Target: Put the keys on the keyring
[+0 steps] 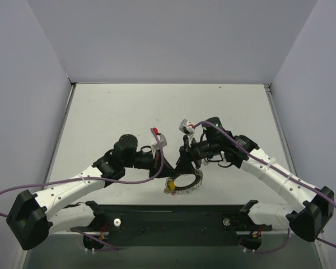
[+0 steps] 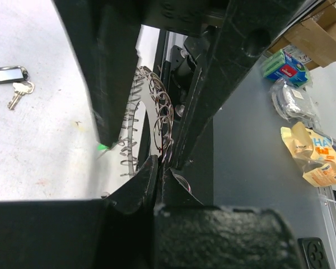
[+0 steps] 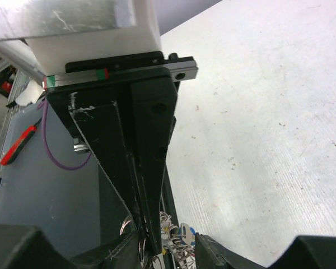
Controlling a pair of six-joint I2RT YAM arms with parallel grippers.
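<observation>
The keyring [image 1: 187, 182], a silvery hoop with a coiled rim, is held in the air near the table's front edge with a yellow key head [image 1: 169, 188] at its left side. Both grippers meet just above it. My left gripper [image 1: 163, 161] is shut, its tips [image 2: 159, 168] pinching a loop of the ring's rim [image 2: 159, 120]. My right gripper [image 1: 185, 159] is open, its fingers [image 3: 224, 255] straddling the rim coils [image 3: 176, 238] and the left gripper's tip. A loose key with a black tag [image 2: 8, 74] lies on the table. A green key head [image 2: 102, 147] shows by the coils.
The black base rail [image 1: 173, 216] runs along the near edge right below the ring. Purple cables [image 1: 157, 168] hang from both wrists. Grey walls enclose the table on three sides. Off the table, boxes and packets [image 2: 302, 101] lie on the floor.
</observation>
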